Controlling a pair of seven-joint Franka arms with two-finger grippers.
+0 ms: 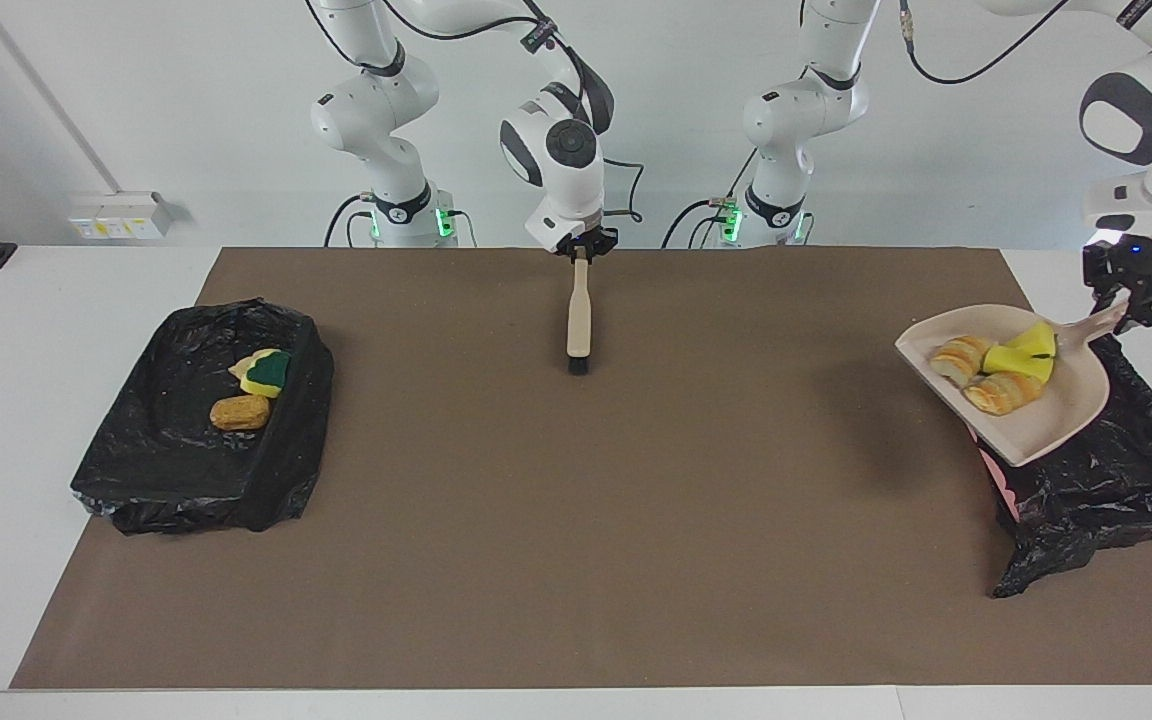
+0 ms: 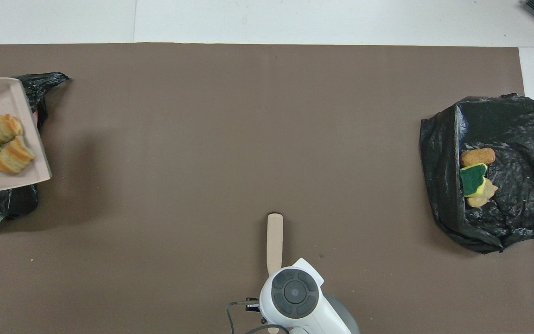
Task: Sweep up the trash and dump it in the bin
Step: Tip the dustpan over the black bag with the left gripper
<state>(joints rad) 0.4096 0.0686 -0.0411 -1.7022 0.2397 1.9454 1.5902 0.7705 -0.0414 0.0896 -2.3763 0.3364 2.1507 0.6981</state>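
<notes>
Beige dustpan (image 1: pixel 1036 420) handle is sitting pinched in the left gripper (image 1: pixel 1136 300) jaws, the pan hanging over the black-lined bin (image 1: pixel 1106 480) and carrying the trash (image 1: pixel 1001 370): yellow sponge, two bread-like lumps. Right gripper (image 1: pixel 581 250) jaws are opening around the brush (image 1: pixel 578 320), resting bristles-down on the tabletop (image 1: pixel 576 520) toward the right arm's end from that bin.

bright, even light | soft shadows on mat (image 1: pixel 576 480) | sharp, no glare
</notes>
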